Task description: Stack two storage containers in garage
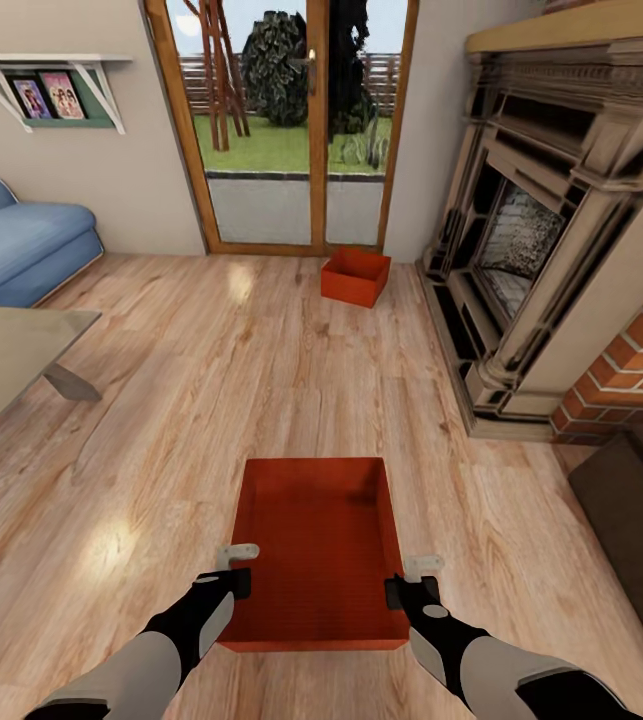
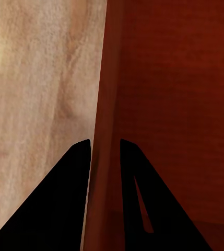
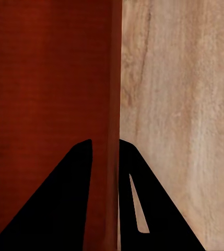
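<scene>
Light wood plank floor (image 1: 161, 400) runs across the living room toward wood-framed glass doors (image 1: 291, 130) at the far wall, with a blue sofa (image 1: 16, 245) at the far left and a brick-and-stone fireplace (image 1: 551, 230) along the right. One orange-red storage container (image 1: 321, 540) sits directly ahead of the robot, open side up. The left claw (image 1: 238, 568) straddles its left wall, and in the left wrist view one dark finger (image 2: 59, 198) lies outside and one inside, closed against the thin wall (image 2: 104, 157). The right claw (image 1: 410, 580) clamps the right wall (image 3: 114, 104) the same way. A second storage container (image 1: 355, 276) rests on the planks near the glass doors, beside the fireplace's far end, well apart from the first.
</scene>
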### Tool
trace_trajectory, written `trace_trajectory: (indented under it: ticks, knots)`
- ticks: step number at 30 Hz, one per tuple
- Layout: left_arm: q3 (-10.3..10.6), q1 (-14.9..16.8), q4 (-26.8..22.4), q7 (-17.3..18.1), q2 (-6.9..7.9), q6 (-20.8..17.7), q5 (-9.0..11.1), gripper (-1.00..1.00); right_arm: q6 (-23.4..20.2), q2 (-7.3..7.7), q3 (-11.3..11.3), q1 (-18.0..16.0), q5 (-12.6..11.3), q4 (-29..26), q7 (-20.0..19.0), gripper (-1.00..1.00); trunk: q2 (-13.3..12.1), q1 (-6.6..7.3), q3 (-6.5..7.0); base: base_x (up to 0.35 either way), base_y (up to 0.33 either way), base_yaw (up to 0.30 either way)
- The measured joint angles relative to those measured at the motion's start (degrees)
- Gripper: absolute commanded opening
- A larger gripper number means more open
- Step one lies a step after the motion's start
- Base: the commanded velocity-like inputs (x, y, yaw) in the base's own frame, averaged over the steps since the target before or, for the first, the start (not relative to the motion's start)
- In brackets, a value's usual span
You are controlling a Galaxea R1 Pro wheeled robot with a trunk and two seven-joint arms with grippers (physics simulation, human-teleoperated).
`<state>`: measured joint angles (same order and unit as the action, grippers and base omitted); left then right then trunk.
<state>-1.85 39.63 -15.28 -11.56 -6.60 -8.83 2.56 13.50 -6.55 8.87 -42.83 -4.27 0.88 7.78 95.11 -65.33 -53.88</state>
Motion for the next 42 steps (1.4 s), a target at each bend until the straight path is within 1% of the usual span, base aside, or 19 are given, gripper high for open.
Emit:
trace_trajectory:
  ticks: [20,42]
  knots:
    - [0.2,0.0,-0.2,-0.1,0.05,-0.1,0.1,-1.0,0.0,-0.15,-0.2,0.0,0.3,0.0,0.4,-1.0,-8.0,4.39,3.59,0.0,0.0,0.0]
    - [0.5,0.0,-0.2,-0.1,0.11,-0.7,0.2,-1.0,0.0,-0.16,-0.5,0.2,0.1,0.2,0.2,-1.0,-16.8,9.23,7.54,0.0,0.0,0.0]
